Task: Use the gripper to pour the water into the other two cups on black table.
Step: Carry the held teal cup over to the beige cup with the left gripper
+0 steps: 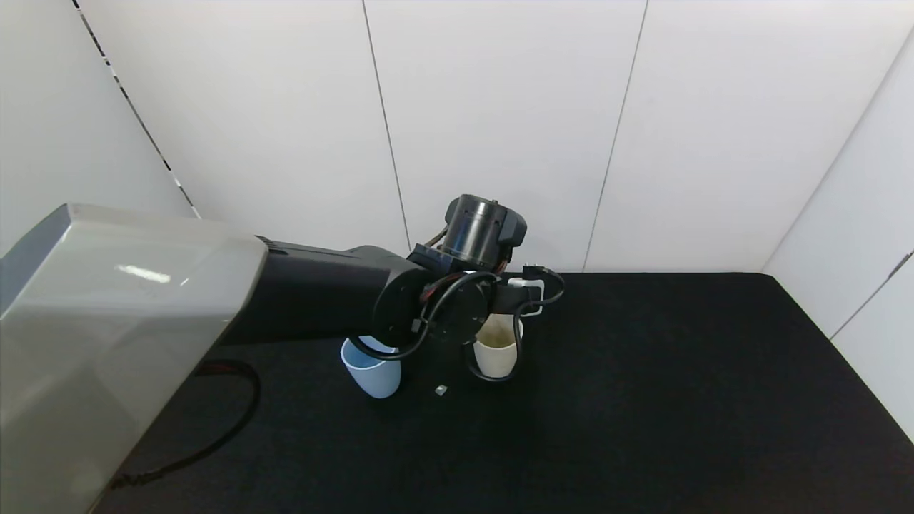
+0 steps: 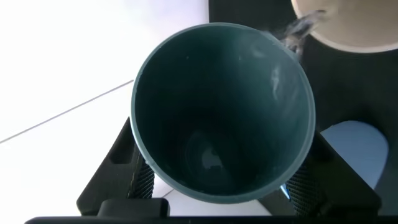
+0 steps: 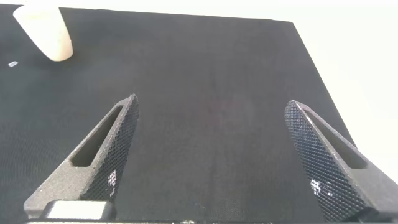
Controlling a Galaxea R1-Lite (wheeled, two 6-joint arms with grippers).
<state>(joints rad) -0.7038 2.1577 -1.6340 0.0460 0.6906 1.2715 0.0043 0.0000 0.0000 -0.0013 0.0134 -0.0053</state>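
Observation:
My left gripper is shut on a teal-green tumbler, tipped on its side; a little water lies in its bottom. A thin stream of water runs from its rim towards the cream-beige cup. The light blue cup stands beside it. In the head view the left wrist hangs over both cups and hides the gripper and tumbler; the light blue cup and cream-beige cup stand on the black table. My right gripper is open and empty above the table.
A small white scrap lies on the table between the two cups. A black cable loops over the table's left part. White wall panels stand right behind the table, and its right edge runs along another wall.

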